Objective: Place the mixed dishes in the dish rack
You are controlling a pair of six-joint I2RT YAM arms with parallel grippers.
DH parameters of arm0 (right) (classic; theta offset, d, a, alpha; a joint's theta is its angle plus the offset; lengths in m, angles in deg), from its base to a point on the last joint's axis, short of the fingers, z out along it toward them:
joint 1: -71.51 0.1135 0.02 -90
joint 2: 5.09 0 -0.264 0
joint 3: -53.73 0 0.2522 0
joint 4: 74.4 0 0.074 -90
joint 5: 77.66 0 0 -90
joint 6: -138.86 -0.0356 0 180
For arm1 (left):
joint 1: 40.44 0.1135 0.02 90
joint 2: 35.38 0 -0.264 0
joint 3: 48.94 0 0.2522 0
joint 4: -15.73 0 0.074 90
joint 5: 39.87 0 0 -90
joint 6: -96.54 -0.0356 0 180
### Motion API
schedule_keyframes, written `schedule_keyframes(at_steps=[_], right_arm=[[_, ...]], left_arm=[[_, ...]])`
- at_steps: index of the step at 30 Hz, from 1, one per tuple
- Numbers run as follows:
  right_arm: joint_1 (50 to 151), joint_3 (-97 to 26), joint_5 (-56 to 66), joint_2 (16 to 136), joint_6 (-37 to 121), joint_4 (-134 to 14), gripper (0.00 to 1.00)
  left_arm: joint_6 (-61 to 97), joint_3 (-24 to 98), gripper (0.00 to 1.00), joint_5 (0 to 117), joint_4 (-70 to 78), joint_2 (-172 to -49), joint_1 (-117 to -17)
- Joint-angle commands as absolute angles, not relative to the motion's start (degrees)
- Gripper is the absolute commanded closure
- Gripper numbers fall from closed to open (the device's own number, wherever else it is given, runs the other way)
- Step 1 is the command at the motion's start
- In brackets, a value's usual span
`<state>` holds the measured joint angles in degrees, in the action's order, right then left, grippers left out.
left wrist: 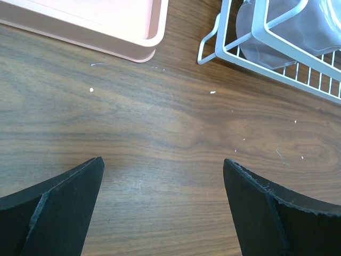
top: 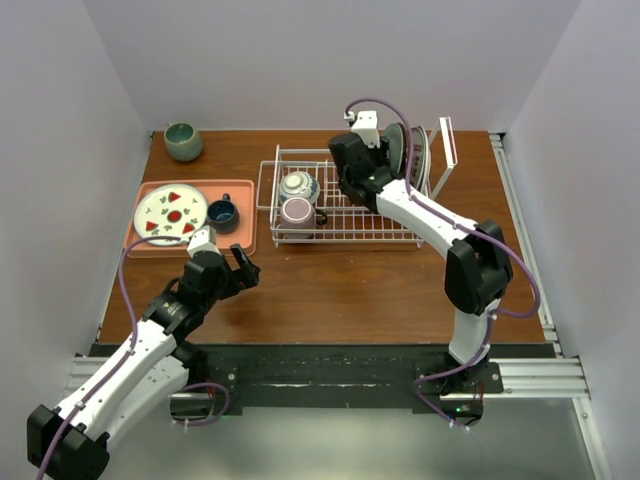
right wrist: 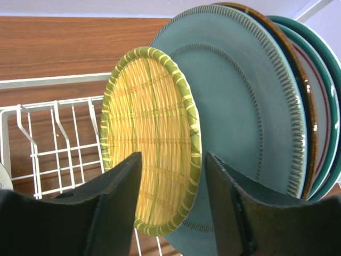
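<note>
The left arm (top: 130,360) and the right arm (top: 430,215) share one build: smooth white link shells between chunky black joint housings; each ends in a black base (top: 62,450); a thin purple cable (top: 520,270) loops loosely along each. The left gripper (left wrist: 163,160) carries matt black wedge fingers (left wrist: 64,202) with a moulded seam and a slightly rough edge; the right gripper (right wrist: 173,157) has the same black fingers, thick and rounded.

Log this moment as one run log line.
right gripper: open, at yellow plate standing in dish rack | left gripper: open, empty, above table
</note>
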<state>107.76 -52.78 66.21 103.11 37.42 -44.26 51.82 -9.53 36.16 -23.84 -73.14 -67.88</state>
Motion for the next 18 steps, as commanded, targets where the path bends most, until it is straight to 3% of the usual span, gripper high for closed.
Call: schedule_keyframes(at_steps=[1,12,15,18], right_arm=[[107.55,-53.81,66.83,98.62,36.38,-44.47,0.42],[106.4,-51.18,58.76,89.4,36.02,-43.85,0.19],[106.49,-49.33,54.28,84.22,35.85,-42.89,0.03],[106.4,-45.56,51.2,78.33,34.89,-41.49,0.01]], left_arm=[[51.36,-8.02,0.0,34.67,-23.35,-72.73,-68.04],[51.36,-7.76,0.0,34.75,-23.61,-72.38,-68.04],[50.92,-7.76,0.0,35.1,-23.26,-72.38,-68.04],[50.05,-7.58,0.0,35.63,-22.65,-72.38,-68.04]])
